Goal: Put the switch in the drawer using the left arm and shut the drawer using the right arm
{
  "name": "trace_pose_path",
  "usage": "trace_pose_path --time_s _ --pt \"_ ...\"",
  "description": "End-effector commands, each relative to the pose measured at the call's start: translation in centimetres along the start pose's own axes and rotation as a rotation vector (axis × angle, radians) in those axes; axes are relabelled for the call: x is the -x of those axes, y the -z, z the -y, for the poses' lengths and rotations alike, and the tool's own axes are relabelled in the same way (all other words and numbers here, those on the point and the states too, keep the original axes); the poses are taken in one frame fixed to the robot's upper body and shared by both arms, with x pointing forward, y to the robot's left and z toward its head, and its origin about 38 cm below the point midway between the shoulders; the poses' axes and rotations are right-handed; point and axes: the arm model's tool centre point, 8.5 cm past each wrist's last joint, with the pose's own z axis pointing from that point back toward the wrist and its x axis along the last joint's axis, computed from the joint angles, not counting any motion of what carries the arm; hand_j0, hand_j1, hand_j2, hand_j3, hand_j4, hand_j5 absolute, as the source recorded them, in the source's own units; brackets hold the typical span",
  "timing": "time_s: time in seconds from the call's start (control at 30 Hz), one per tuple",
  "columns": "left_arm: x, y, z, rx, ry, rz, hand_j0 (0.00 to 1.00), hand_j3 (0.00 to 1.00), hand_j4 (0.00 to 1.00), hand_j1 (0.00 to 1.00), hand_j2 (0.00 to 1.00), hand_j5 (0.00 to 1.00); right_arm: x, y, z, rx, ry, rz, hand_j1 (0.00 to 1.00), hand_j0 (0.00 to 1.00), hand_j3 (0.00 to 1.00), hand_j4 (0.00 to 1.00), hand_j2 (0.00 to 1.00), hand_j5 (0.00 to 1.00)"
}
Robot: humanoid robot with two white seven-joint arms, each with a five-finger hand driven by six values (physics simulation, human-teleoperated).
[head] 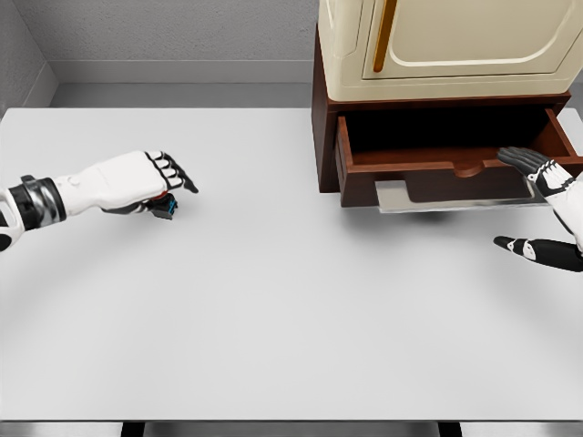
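A small black switch (166, 208) with red and blue parts lies on the white table (291, 319) at the left. My left hand (157, 182) covers it from above, its fingers (178, 173) curled over it and the thumb tucked beside it. The dark wooden drawer (446, 169) stands pulled out at the right rear, and its inside looks dark and bare. My right hand (539, 205) hovers open just in front of the drawer's right end, palm turned toward the drawer front, touching nothing.
A cream cabinet (455, 45) sits on the brown drawer unit (323, 118). A thin grey plate (455, 196) juts out beneath the drawer front. Grey walls close off the far side of the table.
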Motion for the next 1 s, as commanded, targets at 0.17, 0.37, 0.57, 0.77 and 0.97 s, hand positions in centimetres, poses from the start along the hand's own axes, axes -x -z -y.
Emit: trace_pose_path --time_s 0.17,0.37,0.57,0.77,0.97 --pt "0.3 -0.2 0.5 0.026 -0.013 -0.01 0.69 0.69 0.69 0.69 0.69 0.69 0.0 0.0 0.1 0.004 0.005 0.0 1.0 1.0 1.0 1.0 1.0 1.0" --pt "0.7 -0.4 0.6 0.029 -0.018 -0.022 0.67 0.67 0.67 0.67 0.67 0.67 0.0 0.0 0.0 0.003 0.006 -0.001 1.0 1.0 1.0 1.0 1.0 1.0" --pt "0.7 -0.5 0.7 0.034 -0.017 -0.025 0.61 0.61 0.61 0.61 0.61 0.61 0.0 0.0 0.1 0.006 0.005 -0.001 1.0 1.0 1.0 1.0 1.0 1.0" --pt "1.1 -0.7 0.9 0.049 -0.02 -0.037 0.55 0.55 0.55 0.55 0.55 0.55 0.0 0.0 0.1 0.006 0.005 -0.001 1.0 1.0 1.0 1.0 1.0 1.0" --pt "1.2 -0.7 0.8 0.054 -0.019 -0.038 0.48 0.48 0.48 0.48 0.48 0.48 0.0 0.0 0.1 0.006 0.005 -0.001 1.0 1.0 1.0 1.0 1.0 1.0"
